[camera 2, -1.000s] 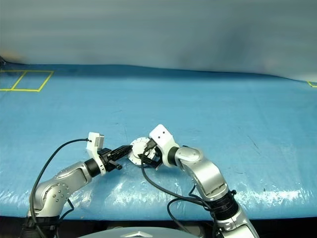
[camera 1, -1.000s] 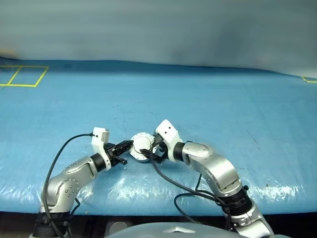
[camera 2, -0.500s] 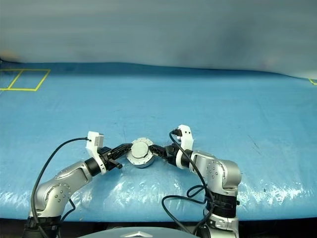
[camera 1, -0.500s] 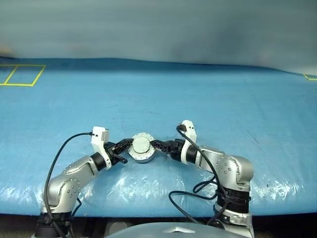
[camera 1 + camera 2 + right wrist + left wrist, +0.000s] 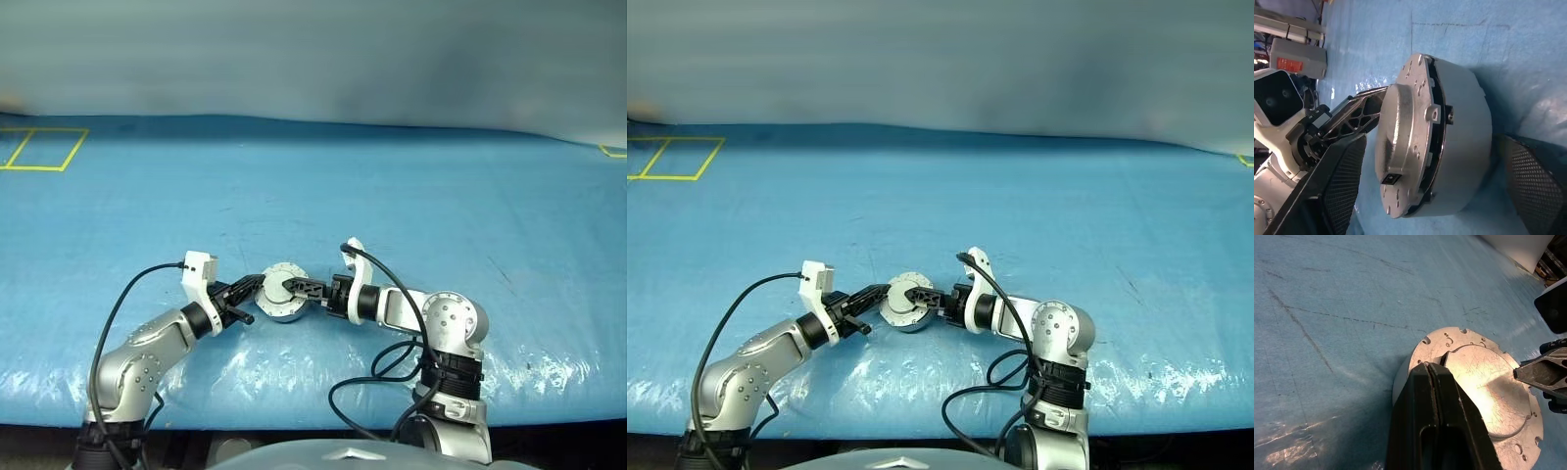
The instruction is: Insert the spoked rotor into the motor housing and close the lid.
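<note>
The motor housing (image 5: 275, 314), a short silver cup, stands on the blue table close in front of me. The lid (image 5: 275, 285) lies on top of it, plain silver face up, with a thin dark gap under its rim (image 5: 1436, 128). The spoked rotor is hidden. My left gripper (image 5: 257, 285) is shut, and its tips rest on the lid's left rim (image 5: 1426, 368). My right gripper (image 5: 296, 296) reaches in from the right and is open around the stack. One of its fingers (image 5: 1342, 191) lies over the lid's top and the other stands beside the housing's base.
A blue sheet (image 5: 411, 215) covers the table, whose front edge (image 5: 313, 416) runs just below my arms. Yellow tape marks a square at the far left (image 5: 41, 149) and a corner at the far right (image 5: 613, 151). A black cable (image 5: 387, 364) loops by the right arm.
The right wrist has rolled and its elbow swung outward. The gripper now reaches in from the right, one finger over the lid. The left gripper and the housing stayed put.
</note>
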### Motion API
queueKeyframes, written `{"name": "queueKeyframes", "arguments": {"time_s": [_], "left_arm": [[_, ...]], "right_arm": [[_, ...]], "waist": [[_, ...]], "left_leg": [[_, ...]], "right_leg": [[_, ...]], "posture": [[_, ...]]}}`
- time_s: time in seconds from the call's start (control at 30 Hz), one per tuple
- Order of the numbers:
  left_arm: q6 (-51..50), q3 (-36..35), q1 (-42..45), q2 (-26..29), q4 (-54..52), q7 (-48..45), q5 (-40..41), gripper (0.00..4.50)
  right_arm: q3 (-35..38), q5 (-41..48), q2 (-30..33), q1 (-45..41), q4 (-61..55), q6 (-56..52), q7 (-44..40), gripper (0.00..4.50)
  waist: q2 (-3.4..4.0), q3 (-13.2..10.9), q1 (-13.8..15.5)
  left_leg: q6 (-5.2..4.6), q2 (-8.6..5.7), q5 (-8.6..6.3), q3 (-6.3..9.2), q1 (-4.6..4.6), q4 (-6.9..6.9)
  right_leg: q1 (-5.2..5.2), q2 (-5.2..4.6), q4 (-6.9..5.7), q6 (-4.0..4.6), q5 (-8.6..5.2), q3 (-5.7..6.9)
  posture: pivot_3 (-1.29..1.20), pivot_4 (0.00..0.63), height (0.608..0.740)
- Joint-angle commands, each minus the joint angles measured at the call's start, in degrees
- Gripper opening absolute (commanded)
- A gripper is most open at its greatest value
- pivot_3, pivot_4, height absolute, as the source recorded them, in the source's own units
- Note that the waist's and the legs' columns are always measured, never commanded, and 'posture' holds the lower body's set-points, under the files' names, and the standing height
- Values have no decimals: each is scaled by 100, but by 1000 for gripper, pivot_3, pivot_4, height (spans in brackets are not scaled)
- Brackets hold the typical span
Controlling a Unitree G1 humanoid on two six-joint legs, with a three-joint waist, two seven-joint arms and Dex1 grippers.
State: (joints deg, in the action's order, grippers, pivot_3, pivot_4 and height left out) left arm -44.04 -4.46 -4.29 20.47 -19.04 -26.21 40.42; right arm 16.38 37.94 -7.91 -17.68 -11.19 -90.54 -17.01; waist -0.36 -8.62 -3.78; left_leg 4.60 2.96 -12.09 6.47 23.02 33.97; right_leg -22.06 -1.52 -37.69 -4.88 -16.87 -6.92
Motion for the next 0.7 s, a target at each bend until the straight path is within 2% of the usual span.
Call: {"name": "queueKeyframes", "arguments": {"time_s": [0.03,0.1,0.13,0.4,0.5,0.6,0.7], "left_arm": [[-161,218,-178,-13,11,45,-108,0],[-158,229,-191,-21,7,51,-122,0],[-159,235,-195,-30,4,53,-129,0],[-103,193,-168,-98,10,73,-191,0],[103,19,-157,-198,-19,224,-265,0],[166,-428,-87,-470,-24,493,-1,0],[184,-1053,-60,-735,-271,812,544,589]], "right_arm": [[243,446,-1309,271,145,-189,144,3245],[270,670,-1305,286,232,-196,253,2612],[250,771,-1296,308,261,-196,316,2458],[224,1330,-1369,383,454,-196,818,2441],[330,1606,-1426,405,490,-196,1000,2437],[447,1905,-1447,412,510,-196,1187,2433],[690,2315,-1556,440,514,-185,1418,2404]], "waist": [[1,-1,-1],[5,-3,-3],[8,-5,-3],[16,-9,-45],[17,-10,-59],[17,-11,-63],[18,-16,-84]], "left_leg": [[0,0,0,0,2,-2],[0,0,0,0,7,-4],[0,0,0,0,8,-4],[0,1,0,0,8,-2],[0,1,0,0,9,-2],[0,1,0,1,20,-1],[-1,4,2,2,65,7]], "right_leg": [[1,0,0,0,1,0],[9,0,-1,0,1,0],[12,0,-3,-1,1,0],[6,1,-6,1,-4,0],[9,2,-6,1,-3,0],[2,3,-8,-3,-1,0],[-45,7,-19,-18,21,0]], "posture": [[0,150,740],[0,150,740],[0,150,740],[0,150,740],[0,150,740],[0,150,740],[0,150,740]]}}
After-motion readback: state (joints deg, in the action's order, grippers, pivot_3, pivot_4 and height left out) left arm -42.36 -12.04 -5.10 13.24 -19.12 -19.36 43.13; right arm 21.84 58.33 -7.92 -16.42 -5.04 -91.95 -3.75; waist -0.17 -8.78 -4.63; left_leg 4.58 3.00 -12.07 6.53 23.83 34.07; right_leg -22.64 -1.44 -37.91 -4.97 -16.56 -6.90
